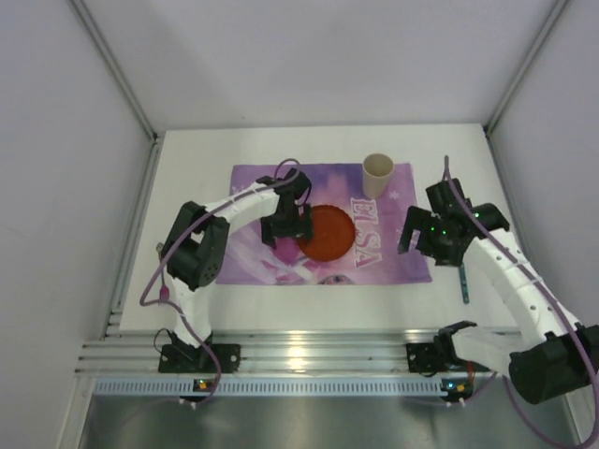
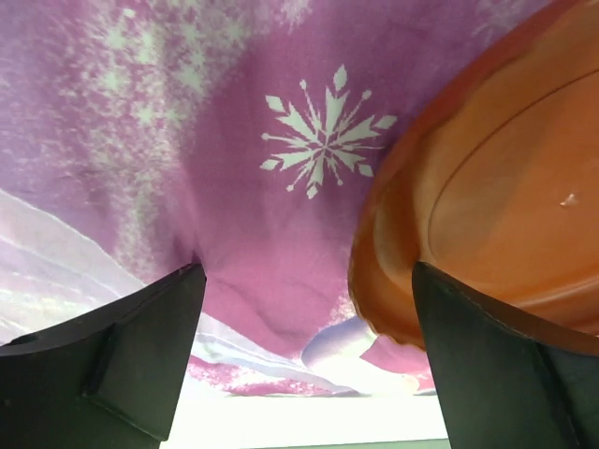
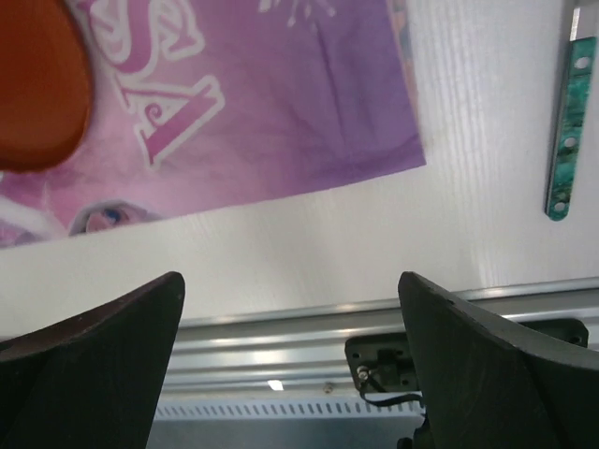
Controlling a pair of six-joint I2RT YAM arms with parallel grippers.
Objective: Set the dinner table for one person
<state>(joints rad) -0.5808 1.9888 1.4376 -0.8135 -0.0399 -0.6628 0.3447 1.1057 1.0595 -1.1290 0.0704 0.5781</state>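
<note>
Tabletop: dinner table (image 1: 192, 187) smooth, plain white, rectangular, with ribbed silver aluminium rail (image 1: 299, 360) along near edge. Thin purple-pink placemat (image 1: 402, 262), white snowflakes and "ELSA" lettering, lies flat mid-table. On it: round glossy orange plate (image 1: 328, 234) with raised rim; beige tapered cup (image 1: 377, 175) upright at far edge. Flat teal strip (image 3: 571, 131) with small holes lies on bare white, right of mat. Left gripper (image 2: 304, 374): black jaws spread wide, empty; plate rim beside one finger, contact unclear. Right gripper (image 3: 290, 365): spread wide, empty, over near strip of table.
</note>
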